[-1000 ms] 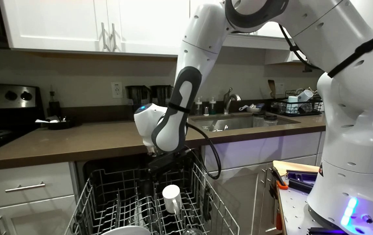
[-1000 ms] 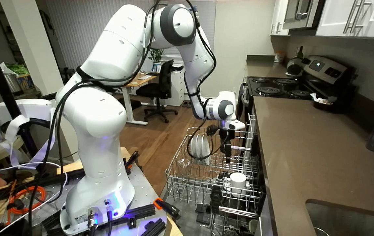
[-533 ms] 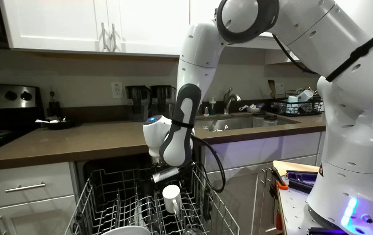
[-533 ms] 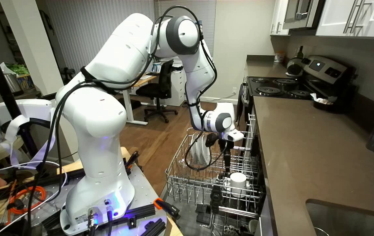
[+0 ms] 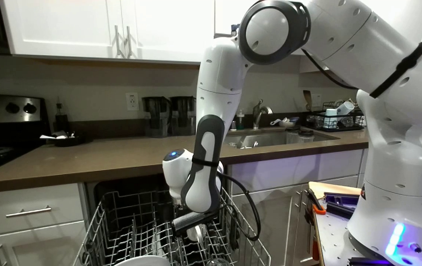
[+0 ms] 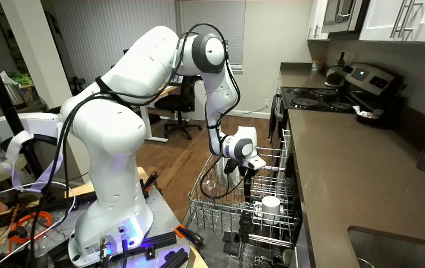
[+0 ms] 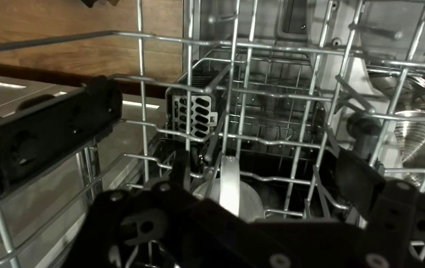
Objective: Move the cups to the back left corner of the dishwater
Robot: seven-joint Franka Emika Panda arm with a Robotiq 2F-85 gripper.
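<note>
The gripper (image 7: 266,171) points downward, its fingers (image 7: 355,180) spread apart; above it sits the wrist (image 5: 176,171), and higher up the forearm (image 5: 218,81) slopes from the bent elbow (image 5: 268,31).

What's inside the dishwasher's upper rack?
In an exterior view: a white mug, white plates, at least one clear glass. The arm partly covers the plates; anything directly behind it can't be seen.

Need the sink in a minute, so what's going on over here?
A robot arm hangs over the pulled-out dishwasher rack, its hand open close to a white mug but not gripping it yet. The aim seems to be moving it to the back left corner. White plates stand in the same rack.
</note>
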